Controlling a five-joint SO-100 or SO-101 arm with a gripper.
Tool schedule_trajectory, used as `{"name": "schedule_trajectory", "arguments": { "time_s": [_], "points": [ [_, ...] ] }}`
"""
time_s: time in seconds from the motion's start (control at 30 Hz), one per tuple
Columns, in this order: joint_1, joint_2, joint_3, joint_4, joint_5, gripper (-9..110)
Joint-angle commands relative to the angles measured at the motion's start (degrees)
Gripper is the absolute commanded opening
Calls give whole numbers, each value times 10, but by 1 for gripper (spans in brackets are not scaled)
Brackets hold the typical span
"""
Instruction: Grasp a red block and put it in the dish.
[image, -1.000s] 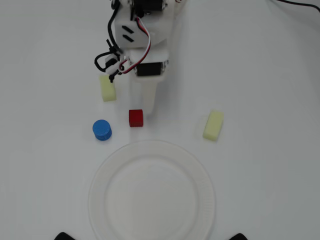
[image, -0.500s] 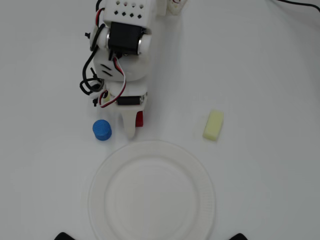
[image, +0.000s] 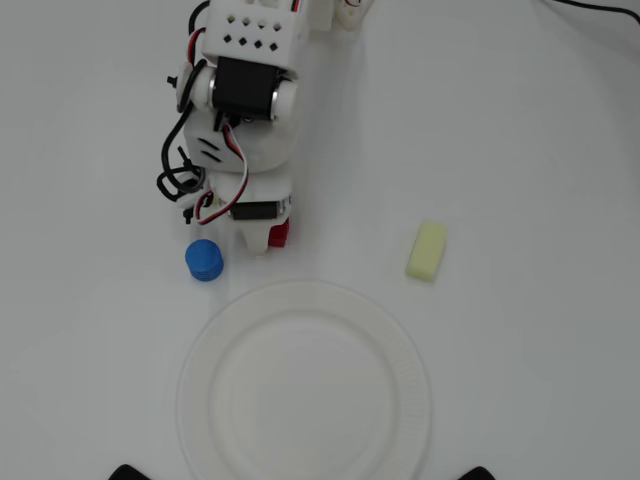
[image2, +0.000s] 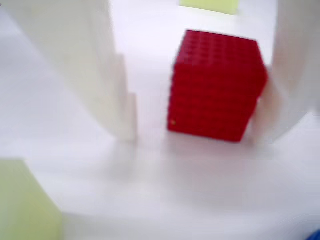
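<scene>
The red block (image2: 217, 85) is a small cube resting on the white table between my two white fingers. The right finger (image2: 290, 75) touches its side, and the left finger (image2: 90, 65) stands apart from it with a clear gap. My gripper (image2: 195, 135) is open around the block. In the overhead view the gripper (image: 265, 240) points down at the table, and only an edge of the red block (image: 279, 233) shows beside it. The dish (image: 400, 350), a large white paper plate, lies empty just below the gripper in that view.
A blue cylinder (image: 204, 260) stands just left of the gripper. A pale yellow oblong block (image: 427, 250) lies to the right. The wrist view shows pale yellow pieces at the top edge (image2: 210, 5) and lower left (image2: 25, 200).
</scene>
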Motion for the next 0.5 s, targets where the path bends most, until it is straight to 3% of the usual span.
{"name": "schedule_trajectory", "arguments": {
  "time_s": [0.0, 0.33, 0.47],
  "points": [
    [-4, 5, -21, 3, 0, 8],
    [-4, 50, -14, 20, -4, 5],
    [2, 51, -11, 21, -13, 14]
  ]
}}
